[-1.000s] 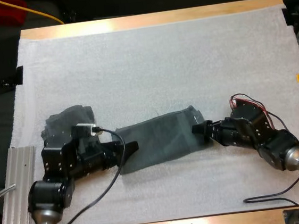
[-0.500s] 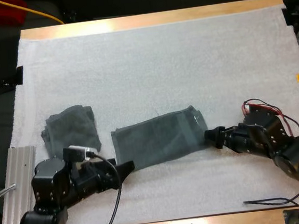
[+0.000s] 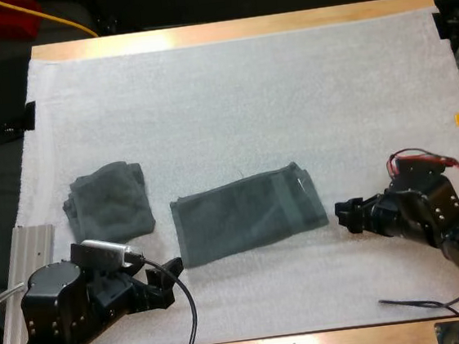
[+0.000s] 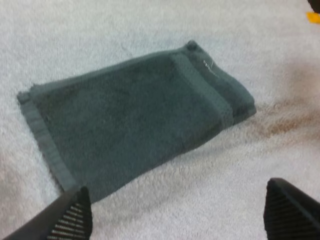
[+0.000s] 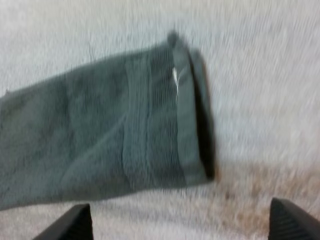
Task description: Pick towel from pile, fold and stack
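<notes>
A dark grey-green towel lies folded flat on the white mat, with nothing touching it. It also appears beyond my left fingers as the towel, and beyond my right fingers as the towel. A second folded towel rests to its left. My left gripper sits near the mat's front edge, just in front of the flat towel's left end, open and empty. My right gripper hovers a little right of the towel's right end, open, holding nothing.
An aluminium rail runs along the mat's left front side. A loose black cable lies on the mat near the front right corner.
Both grippers have let go of the towel's ends and drawn back, the left toward the front edge, the right to the right. The towel now lies flat.
</notes>
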